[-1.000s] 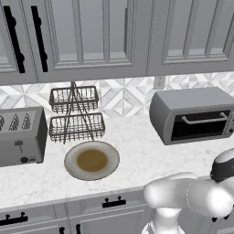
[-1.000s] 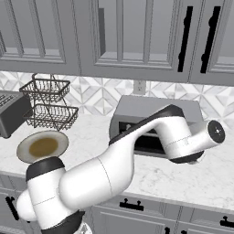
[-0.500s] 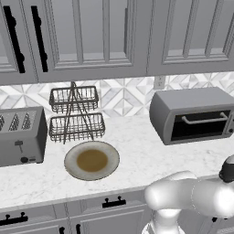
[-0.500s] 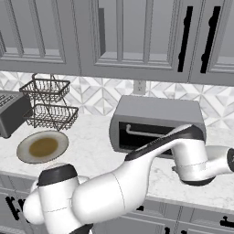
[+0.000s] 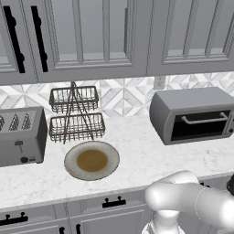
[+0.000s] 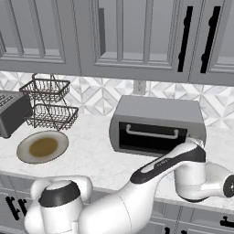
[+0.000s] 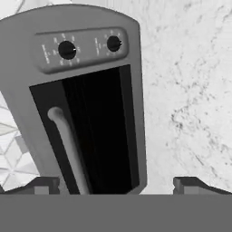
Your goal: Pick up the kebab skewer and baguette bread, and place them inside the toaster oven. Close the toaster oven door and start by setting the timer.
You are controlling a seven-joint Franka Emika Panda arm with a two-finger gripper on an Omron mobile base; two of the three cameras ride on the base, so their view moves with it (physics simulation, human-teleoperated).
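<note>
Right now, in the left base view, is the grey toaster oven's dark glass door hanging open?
No. The grey toaster oven's dark glass door stands upright and flush against its front, silver bar handle across the top.

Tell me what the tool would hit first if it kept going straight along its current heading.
Most likely the toaster oven door: the tool points at its dark glass, beside the bar handle. The fingers are spread wide. How much gap remains is hard to judge from the hand view.

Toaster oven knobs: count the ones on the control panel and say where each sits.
2. On the toaster oven, hand view: one knob at the panel's middle, the other knob nearer the panel's end by the counter. Others may be hidden.
</note>
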